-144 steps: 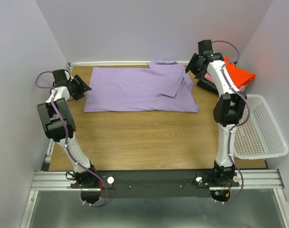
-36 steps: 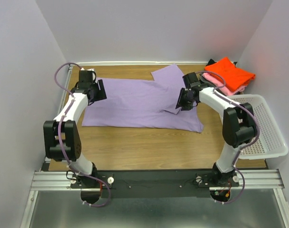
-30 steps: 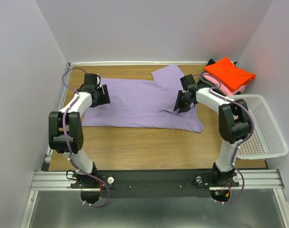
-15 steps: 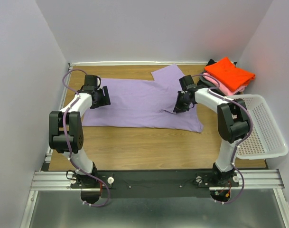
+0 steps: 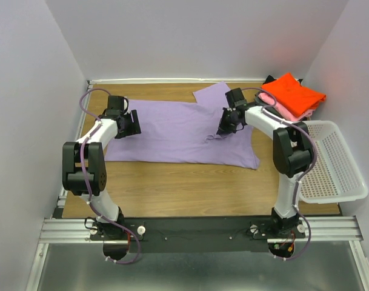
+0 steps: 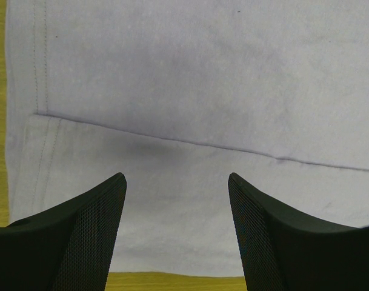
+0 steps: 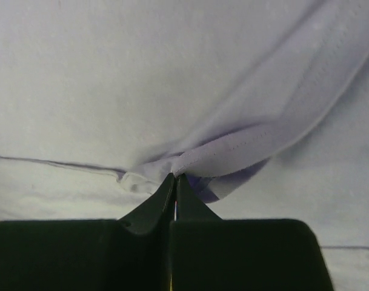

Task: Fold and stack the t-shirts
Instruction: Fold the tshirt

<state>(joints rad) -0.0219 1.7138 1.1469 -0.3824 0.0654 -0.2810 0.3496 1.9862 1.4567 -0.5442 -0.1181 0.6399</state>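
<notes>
My right gripper (image 7: 175, 179) is clenched on the sleeve hem (image 7: 245, 148) of the lavender t-shirt (image 5: 166, 130), which lies across the upper middle of the tabletop (image 5: 190, 182), presumably to fold it inward, while my left gripper (image 6: 177, 179) hangs open above the shirt's left edge.

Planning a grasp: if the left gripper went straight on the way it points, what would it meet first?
The lavender t-shirt: the open left gripper points at its layered edge near the hem, nothing between. Its height above the cloth is unclear.

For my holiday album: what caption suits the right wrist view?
Right gripper pinching a hemmed fold of the lavender t-shirt.
</notes>
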